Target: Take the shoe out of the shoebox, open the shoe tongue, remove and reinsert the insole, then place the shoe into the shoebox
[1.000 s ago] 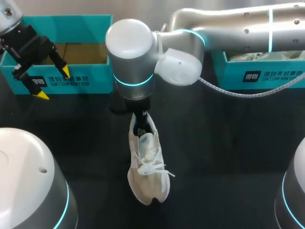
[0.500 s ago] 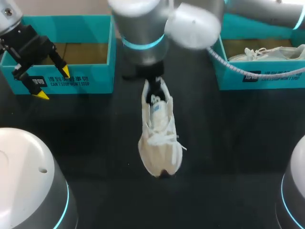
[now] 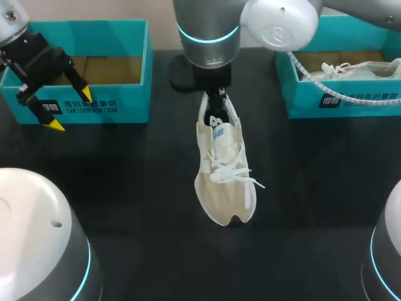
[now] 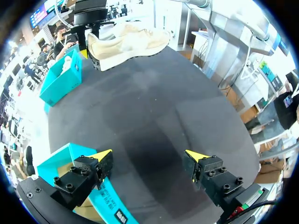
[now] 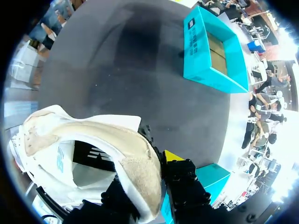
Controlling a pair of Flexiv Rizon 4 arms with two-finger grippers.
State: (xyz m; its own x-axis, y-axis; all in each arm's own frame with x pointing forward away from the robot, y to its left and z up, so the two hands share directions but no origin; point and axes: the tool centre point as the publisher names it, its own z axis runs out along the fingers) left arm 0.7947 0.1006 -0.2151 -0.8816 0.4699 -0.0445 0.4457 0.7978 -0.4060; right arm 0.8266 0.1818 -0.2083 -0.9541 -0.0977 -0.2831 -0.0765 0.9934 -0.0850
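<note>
My right gripper [image 3: 215, 100], clamped on the shoe [image 3: 224, 169] heel, had carried it across the desk [image 3: 125, 188] toward the right box [image 3: 301, 100], probably for placing. The left gripper [image 3: 70, 110] hung open.

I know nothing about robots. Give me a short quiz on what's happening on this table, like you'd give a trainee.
1. True or false: the left gripper is open and holds nothing.
2. Where does the right gripper hold the white shoe? A) toe B) heel C) laces
3. Fill in: the right-hand shoebox contains another ____.
Key: 1 true; 2 B; 3 shoe.
</note>
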